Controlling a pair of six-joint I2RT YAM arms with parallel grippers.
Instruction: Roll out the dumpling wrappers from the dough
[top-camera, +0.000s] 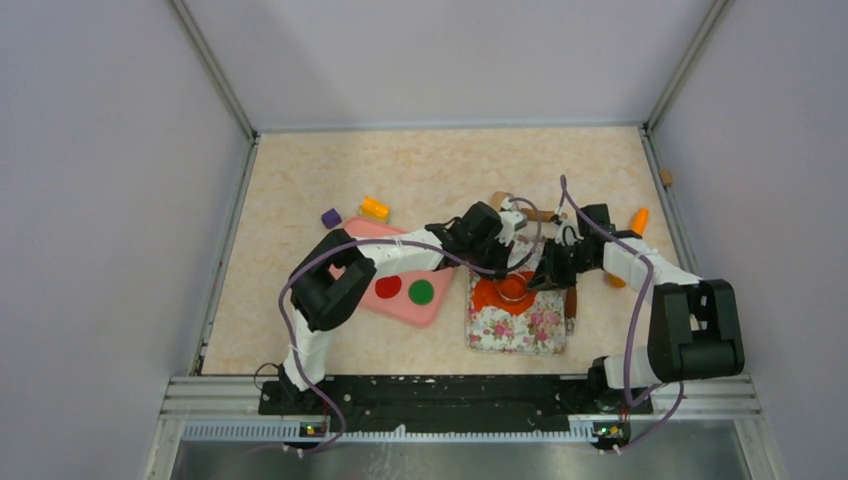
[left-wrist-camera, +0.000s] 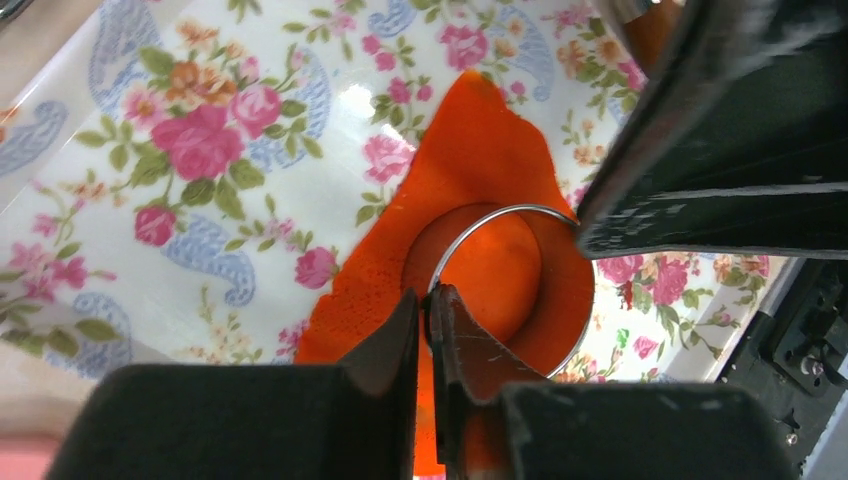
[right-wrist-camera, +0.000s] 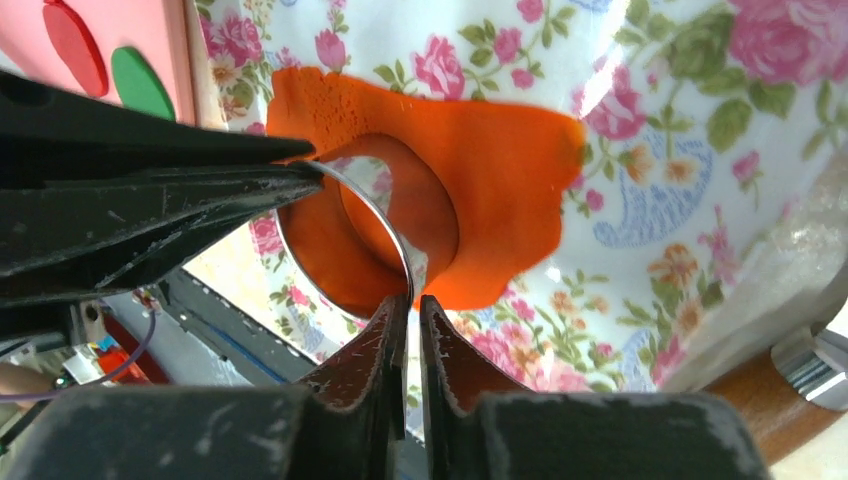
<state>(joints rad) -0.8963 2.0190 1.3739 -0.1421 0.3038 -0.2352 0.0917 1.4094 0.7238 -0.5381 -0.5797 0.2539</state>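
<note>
On the flowery plastic mat (top-camera: 520, 330), at roughly 5 o'clock from the middle of the bench (top-camera: 450, 170), the orange-red clay dough (top-camera: 488, 296) is spread into a thin ragged sheet, so the rolling part looks done. A thin metal ring cutter (top-camera: 513, 287) sits on that sheet and both arms have hold of it. The left jaws are pinched nearly closed on the rim with only the thin metal between them, and the right jaws are the same. In the right wrist view, the right jaws hold at about 4 o'clock on the ring and the left at about 10 o'clock.

Inside the ring there looks to be a round orange-red clay piece (left-wrist-camera: 495, 270), probably a freshly stamped wrapper. It's hard to tell whether it's cut fully free. At 9 o'clock from the mat, a flat pink board (top-camera: 400, 310) carries two finished wrappers, a red clay disc (top-camera: 388, 287) and a green clay disc (top-camera: 421, 291). So that's two done and a third mid-cut. What's left, by the look of it, is lifting the cutter off and getting that piece onto the board.
</note>
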